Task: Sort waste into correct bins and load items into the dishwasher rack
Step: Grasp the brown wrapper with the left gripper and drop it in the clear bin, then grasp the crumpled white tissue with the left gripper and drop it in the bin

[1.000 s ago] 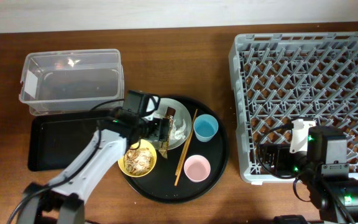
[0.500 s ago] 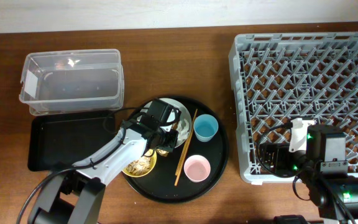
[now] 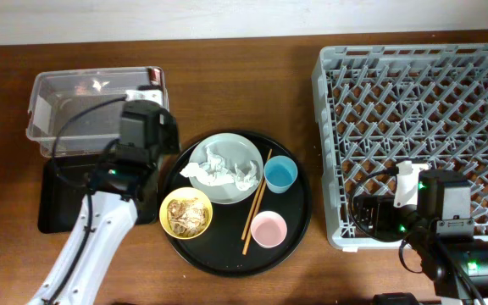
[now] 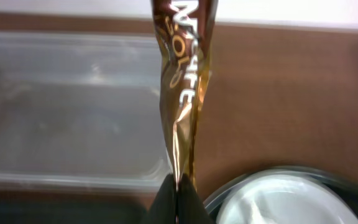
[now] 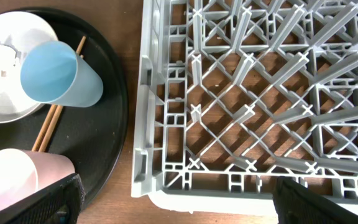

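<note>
My left claw (image 4: 179, 190) is pressed together on the small brown foil wrapper (image 4: 182, 93), pinching its end. The wrapper hangs over the right end of the clear rectangular plastic tub (image 3: 36, 110), not yet let go. The shallow black rectangular tray (image 3: 58, 203) beside the tub looks empty.

Everything else is unsorted, as far as I can judge:
- The crumpled white tissues (image 3: 219, 168) lie on the pale grey-green round plate (image 3: 227, 146).
- The shredded scraps (image 3: 189, 213) fill the small yellow bowl (image 3: 169, 203).
- The light-blue cup (image 3: 280, 174), pink cup (image 3: 269, 229) and wooden chopsticks (image 3: 255, 199) sit on the round black tray (image 3: 299, 216).

The large grey lattice rack (image 3: 413, 127) holds nothing. My right claw (image 5: 179, 211) hovers at its near edge, spread wide and empty.
</note>
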Robot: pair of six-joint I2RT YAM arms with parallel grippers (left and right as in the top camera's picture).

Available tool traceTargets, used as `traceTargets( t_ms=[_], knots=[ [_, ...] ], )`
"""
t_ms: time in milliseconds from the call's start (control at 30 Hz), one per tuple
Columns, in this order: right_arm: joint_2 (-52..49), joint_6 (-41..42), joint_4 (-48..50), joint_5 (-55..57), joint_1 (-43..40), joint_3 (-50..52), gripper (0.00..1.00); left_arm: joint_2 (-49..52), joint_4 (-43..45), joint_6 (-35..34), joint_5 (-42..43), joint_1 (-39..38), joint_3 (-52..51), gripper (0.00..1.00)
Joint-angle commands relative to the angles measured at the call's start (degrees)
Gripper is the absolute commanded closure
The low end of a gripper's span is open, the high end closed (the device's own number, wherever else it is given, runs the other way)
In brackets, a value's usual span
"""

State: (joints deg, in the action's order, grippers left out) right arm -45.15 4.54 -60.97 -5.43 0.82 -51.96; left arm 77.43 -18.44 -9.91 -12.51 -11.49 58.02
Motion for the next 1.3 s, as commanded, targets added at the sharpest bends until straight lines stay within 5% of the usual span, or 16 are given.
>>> traceTargets(
  t_ms=[0, 100, 167, 233, 400, 567, 800, 867, 933, 1100, 1267],
  knots=[
    [0.04, 0.22, 0.07, -0.11, -0.20, -1.25, 0.02, 5.35, 6.32, 0.50, -0.81, 6.45, 0.63, 1.00],
    [0.04, 0.22, 0.04, -0.11, -0.20, -1.25, 0.02, 12.24, 15.30, 0.52, -0.81, 9.22, 0.63, 0.98],
    [0.04, 0.24, 0.04, -0.11, -0.20, -1.25, 0.02, 13.64, 17.66, 0.52, -0.76, 9.42, 0.63, 0.48],
    [0.04, 0.24, 0.07, -0.11, -0.20, -1.25, 0.02, 13.18, 18.03, 0.52, -0.13, 9.35, 0.66, 0.36],
    [0.04, 0.24, 0.04, -0.11, -0.20, -1.25, 0.02, 11.58, 7.89, 0.52, 15.56, 4.39, 0.66, 0.36],
    [0.04, 0.24, 0.04, -0.13, -0.20, -1.25, 0.02, 13.46, -3.85, 0.52, 15.52, -4.42, 0.39, 0.32],
    [0.04, 0.24, -0.02, -0.13, -0.20, -1.25, 0.02, 25.33, -7.61, 0.52, 14.21, -8.98, 0.35, 0.39],
    [0.04, 0.24, -0.02, -0.11, -0.20, -1.25, 0.02, 26.58, -8.39, 0.52, 14.21, -9.14, 0.35, 0.59],
    [0.04, 0.24, -0.07, -0.13, -0.20, -1.25, 0.02, 26.60, -8.37, 0.52, 14.21, -9.14, 0.46, 0.97],
    [0.04, 0.22, -0.17, -0.11, -0.20, -1.25, 0.02, 22.80, -11.28, 0.52, 13.14, -8.41, 7.17, 0.99],
    [0.04, 0.24, -0.17, -0.11, -0.20, -1.25, 0.02, 13.68, -7.98, 0.52, 0.55, -0.42, 12.79, 0.99]
  ],
)
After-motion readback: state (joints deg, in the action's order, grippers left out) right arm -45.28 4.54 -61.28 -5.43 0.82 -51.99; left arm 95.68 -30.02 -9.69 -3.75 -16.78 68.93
